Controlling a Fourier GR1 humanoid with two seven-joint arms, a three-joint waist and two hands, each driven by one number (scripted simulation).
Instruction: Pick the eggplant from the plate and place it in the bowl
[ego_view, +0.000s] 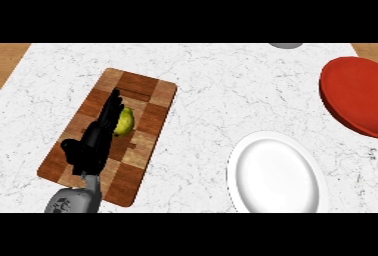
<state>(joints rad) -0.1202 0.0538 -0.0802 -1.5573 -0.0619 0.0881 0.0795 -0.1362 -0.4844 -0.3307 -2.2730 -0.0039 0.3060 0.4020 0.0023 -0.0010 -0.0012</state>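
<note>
Head view, looking steeply down on a white marbled counter (214, 85). A checkered brown wooden cutting board (151, 117) lay at an angle on the counter's left part. On its middle rested a small yellow-green oblong item (125, 121), the only food in view; its colour was yellow-green rather than purple. It lay on the board, not on a plate.

The left hand (92, 142) reached in from the lower left on a grey forearm (72, 200) and lay over the board. The hand was open: its black fingers (112, 107) stretched straight along the left side of the item, just beside or touching it, and were not curled round it. The thumb stuck out to the left, above the board's left edge.

A round white plate (277, 200) stood at the lower right, well apart from the board. A red bowl (354, 95) was cut by the right edge, beyond the plate. A grey object (285, 45) showed partly at the top edge.
</note>
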